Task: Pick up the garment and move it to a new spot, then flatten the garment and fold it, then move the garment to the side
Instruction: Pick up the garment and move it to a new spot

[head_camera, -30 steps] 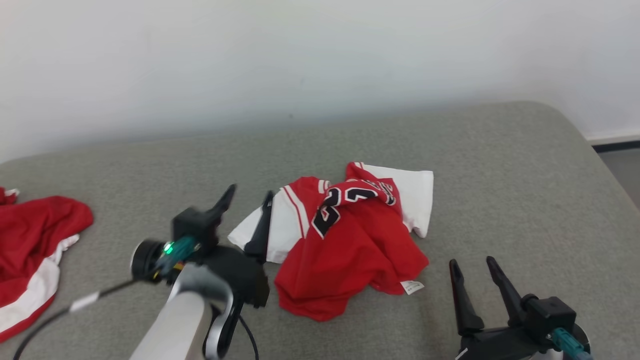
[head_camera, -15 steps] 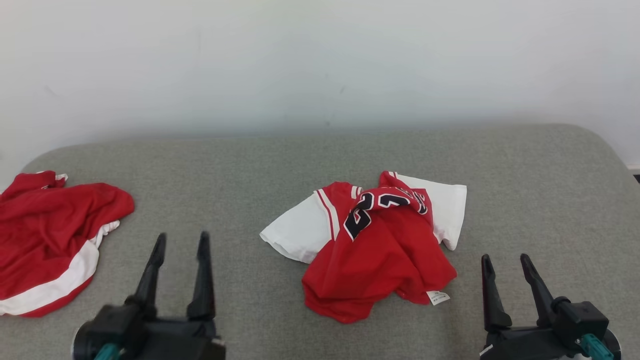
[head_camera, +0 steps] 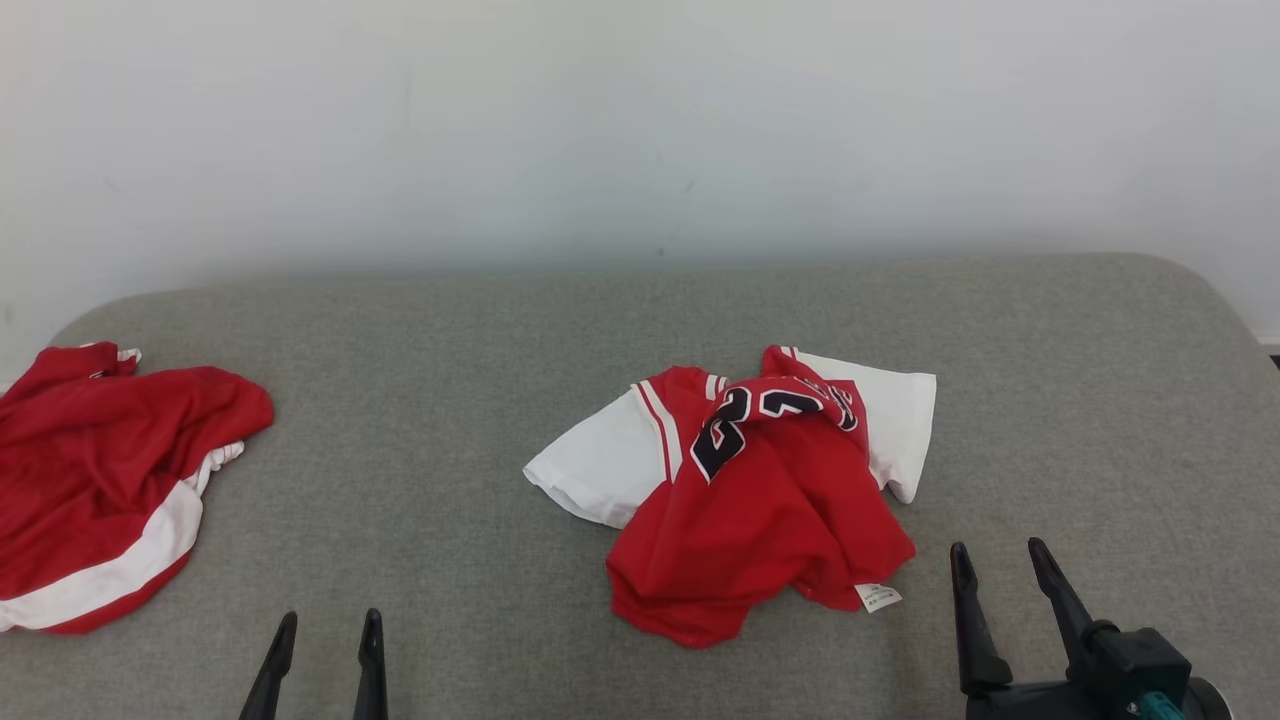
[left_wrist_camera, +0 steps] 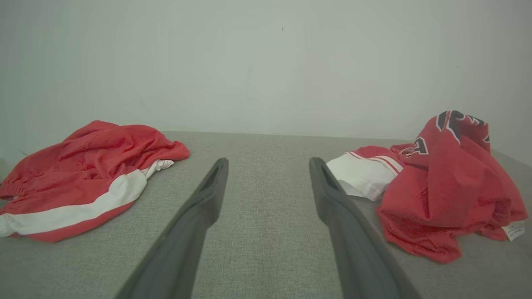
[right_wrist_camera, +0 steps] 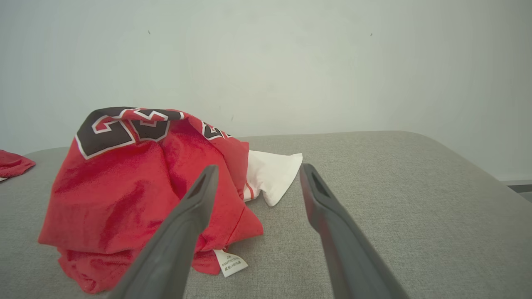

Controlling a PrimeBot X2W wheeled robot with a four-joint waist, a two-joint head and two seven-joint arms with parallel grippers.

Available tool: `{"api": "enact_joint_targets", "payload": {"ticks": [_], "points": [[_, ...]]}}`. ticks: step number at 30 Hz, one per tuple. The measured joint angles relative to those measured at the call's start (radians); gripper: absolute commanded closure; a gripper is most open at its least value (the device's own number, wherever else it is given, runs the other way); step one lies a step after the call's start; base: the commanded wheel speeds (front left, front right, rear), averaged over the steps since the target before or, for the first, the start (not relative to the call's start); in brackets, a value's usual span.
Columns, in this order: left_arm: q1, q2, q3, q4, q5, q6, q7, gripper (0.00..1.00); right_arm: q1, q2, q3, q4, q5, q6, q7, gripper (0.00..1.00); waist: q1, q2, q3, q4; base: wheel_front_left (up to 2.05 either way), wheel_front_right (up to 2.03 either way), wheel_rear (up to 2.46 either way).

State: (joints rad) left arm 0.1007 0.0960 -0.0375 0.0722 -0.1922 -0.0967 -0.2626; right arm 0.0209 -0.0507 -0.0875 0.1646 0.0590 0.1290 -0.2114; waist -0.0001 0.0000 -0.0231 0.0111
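Head view: drew left gripper [head_camera: 330, 617] back toward front edge of cushion [head_camera: 500, 400], jaws spread and empty; kept right gripper [head_camera: 997, 547] spread too. Had set garment [head_camera: 760, 500], crumpled, mid-cushion; probably relocated, flattening next.

The right claw [right_wrist_camera: 257, 167] hangs low over the grey tabletop [right_wrist_camera: 395, 187], its two dark fingers spread apart with nothing between them. Toward the view's left lies a crumpled red jersey [right_wrist_camera: 124, 187] with black, white-edged numbers on its raised top, a white sleeve [right_wrist_camera: 274, 176] poking out behind and a white label [right_wrist_camera: 230, 262] at its near edge. Another red cloth [right_wrist_camera: 12, 162] shows at the far left edge.
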Motion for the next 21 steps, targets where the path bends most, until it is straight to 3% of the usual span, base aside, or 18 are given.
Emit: {"api": "enact_joint_targets", "payload": {"ticks": [10,21], "points": [[0.01,-0.007,0.033,0.114,0.015,-0.014,0.0,0.0,0.013,0.0,-0.006,0.008,-0.025,0.0,0.036,0.0,0.0001,0.0,0.011,-0.005,0.0,0.0,0.0],[0.0,-0.009,0.038,0.135,0.015,-0.023,0.0,0.0,0.016,0.0,-0.004,-0.009,-0.023,0.0,0.053,0.0,0.0001,0.0001,0.022,-0.009,0.0,0.0,0.0]]}}
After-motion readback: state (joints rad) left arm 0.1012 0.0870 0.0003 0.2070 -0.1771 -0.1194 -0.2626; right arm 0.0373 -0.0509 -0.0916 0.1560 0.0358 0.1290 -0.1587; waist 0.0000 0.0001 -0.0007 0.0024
